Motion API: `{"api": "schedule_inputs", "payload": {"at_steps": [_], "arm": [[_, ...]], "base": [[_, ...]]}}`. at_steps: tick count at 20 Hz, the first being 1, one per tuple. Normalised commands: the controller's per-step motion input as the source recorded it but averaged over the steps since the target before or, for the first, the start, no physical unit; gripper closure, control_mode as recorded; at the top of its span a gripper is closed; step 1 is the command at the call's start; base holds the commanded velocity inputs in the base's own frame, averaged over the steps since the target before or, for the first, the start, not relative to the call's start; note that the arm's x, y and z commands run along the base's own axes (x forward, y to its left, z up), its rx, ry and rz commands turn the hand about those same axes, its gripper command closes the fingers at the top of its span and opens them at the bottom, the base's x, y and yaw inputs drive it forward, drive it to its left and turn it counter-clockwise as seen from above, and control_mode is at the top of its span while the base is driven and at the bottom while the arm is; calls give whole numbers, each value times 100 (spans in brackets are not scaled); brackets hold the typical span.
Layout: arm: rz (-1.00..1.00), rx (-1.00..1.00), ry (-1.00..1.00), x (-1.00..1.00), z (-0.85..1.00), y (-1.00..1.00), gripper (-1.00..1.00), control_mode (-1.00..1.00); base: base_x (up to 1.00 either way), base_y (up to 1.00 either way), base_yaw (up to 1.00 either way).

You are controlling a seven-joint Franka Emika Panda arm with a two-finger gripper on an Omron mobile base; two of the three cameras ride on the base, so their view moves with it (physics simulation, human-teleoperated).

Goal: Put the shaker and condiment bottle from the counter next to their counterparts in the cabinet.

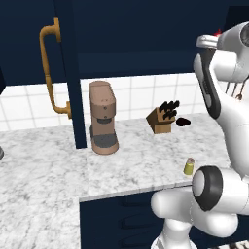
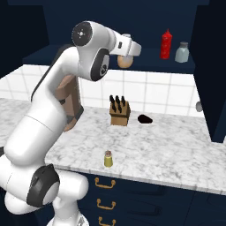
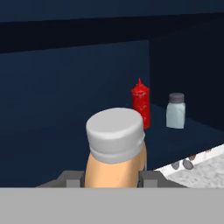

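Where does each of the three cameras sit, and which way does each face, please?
Left base view: behind the arm's left, facing the counter, coffee machine and shaker; arm at right.
Right base view: behind its right, facing the cabinet shelf; arm at left.
Hand view: on the tool, shut on the condiment bottle, facing the shelf.
Both base views share the knife block; right base and hand views share the red squeeze bottle.

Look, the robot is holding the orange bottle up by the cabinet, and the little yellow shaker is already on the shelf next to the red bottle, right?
Not quite. The yellow shaker stands on the counter, as the right base view shows. The gripper does hold the orange bottle near the cabinet.
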Motion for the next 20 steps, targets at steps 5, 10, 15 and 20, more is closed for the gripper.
{"api": "schedule_inputs", "payload": {"at_steps": [5,10,15,20], "arm": [[0,1,11,38,0,-23,100,-100],[0,1,2,44,0,-24,100,-100],[0,0,0,44,0,-16,100,-100],[0,0,0,40,-6,-16,100,-100]], "base": [[0,0,0],[0,0,0],[0,0,0],[0,0,0]]}}
